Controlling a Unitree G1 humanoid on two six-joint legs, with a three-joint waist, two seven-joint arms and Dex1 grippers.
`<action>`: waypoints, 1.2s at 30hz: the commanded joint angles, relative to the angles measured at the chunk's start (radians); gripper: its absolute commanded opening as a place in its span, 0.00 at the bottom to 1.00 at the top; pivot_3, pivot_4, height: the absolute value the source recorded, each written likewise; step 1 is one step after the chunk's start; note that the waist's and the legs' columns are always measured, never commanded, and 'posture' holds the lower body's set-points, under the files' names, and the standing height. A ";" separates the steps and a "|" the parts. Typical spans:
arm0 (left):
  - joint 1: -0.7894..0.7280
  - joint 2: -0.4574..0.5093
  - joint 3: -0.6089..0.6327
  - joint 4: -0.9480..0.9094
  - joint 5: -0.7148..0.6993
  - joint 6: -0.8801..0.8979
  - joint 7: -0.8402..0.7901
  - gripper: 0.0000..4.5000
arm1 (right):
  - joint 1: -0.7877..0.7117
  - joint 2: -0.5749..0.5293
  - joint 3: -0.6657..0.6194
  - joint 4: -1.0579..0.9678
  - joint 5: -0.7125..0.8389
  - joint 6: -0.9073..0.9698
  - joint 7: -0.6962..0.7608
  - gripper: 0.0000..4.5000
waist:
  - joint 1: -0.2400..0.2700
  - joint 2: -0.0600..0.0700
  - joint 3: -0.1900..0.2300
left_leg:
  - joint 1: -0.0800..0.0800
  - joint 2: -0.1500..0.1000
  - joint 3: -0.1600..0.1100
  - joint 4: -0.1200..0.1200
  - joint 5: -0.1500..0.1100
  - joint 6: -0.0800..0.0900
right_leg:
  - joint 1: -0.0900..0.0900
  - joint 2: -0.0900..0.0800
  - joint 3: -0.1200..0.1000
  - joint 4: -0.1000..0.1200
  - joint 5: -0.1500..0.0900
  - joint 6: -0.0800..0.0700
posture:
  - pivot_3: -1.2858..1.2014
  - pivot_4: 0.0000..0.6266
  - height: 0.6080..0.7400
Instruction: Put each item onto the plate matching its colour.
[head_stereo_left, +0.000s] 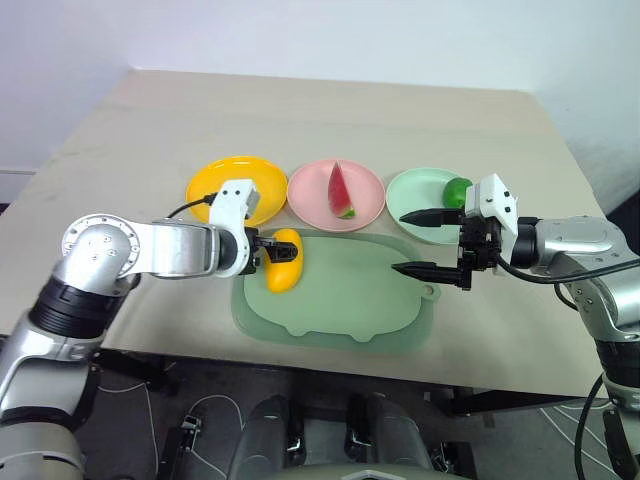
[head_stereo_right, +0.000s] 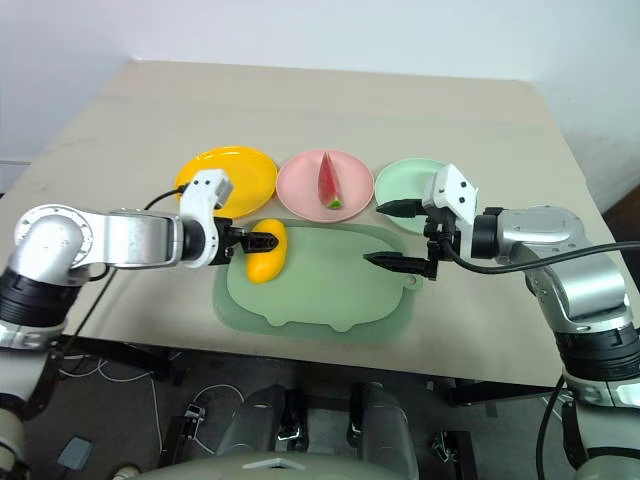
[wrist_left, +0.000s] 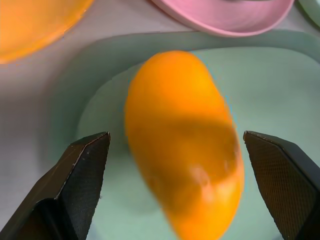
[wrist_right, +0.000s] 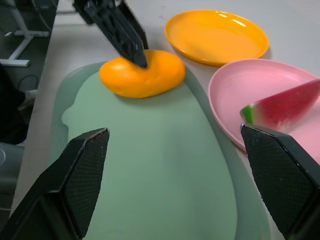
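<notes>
The yellow mango (head_stereo_left: 284, 262) lies on the left end of the pale green pig-shaped mat (head_stereo_left: 350, 300). My left gripper (head_stereo_left: 277, 248) is open, and its fingers (wrist_left: 82, 172) straddle the mango (wrist_left: 182, 145) with small gaps on both sides. The yellow-orange plate (head_stereo_left: 225, 180) behind it is bare. A red watermelon wedge (head_stereo_left: 342, 192) rests on the pink plate (head_stereo_left: 310, 195). A green lime (head_stereo_left: 457, 192) sits on the mint plate (head_stereo_left: 415, 190). My right gripper (head_stereo_left: 412, 241) hovers open over the mat's right end, holding nothing.
The three plates stand in a row just behind the mat on a beige table (head_stereo_left: 300, 110). The table's front edge runs close below the mat. A white wall rises behind the table's far edge.
</notes>
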 joint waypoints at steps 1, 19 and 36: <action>-0.008 -0.013 -0.014 0.011 0.008 0.009 0.029 1.00 | -0.011 -0.011 -0.034 -0.021 0.000 -0.010 -0.011 0.99 | 0.000 0.000 0.000 | 0.000 0.000 0.000 0.000 0.000 0.000 | 0.000 0.000 0.000 0.000 0.000 0.000 | 0.52 0.24 0.67; -0.041 -0.168 0.058 0.181 0.391 0.131 -0.181 0.76 | -0.030 0.008 -0.054 -0.001 0.006 -0.013 -0.060 1.00 | 0.005 0.001 -0.001 | 0.005 -0.001 0.000 0.000 0.000 0.000 | 0.005 -0.001 0.000 -0.001 -0.001 0.000 | 0.52 0.24 0.67; -0.108 -0.078 0.240 -0.026 0.696 0.195 -0.584 0.76 | 0.000 0.017 -0.105 -0.111 0.112 0.067 -0.095 1.00 | -0.001 -0.001 0.001 | -0.005 0.000 -0.001 -0.001 0.000 -0.001 | -0.006 0.000 -0.001 0.001 0.002 -0.004 | 0.52 0.24 0.67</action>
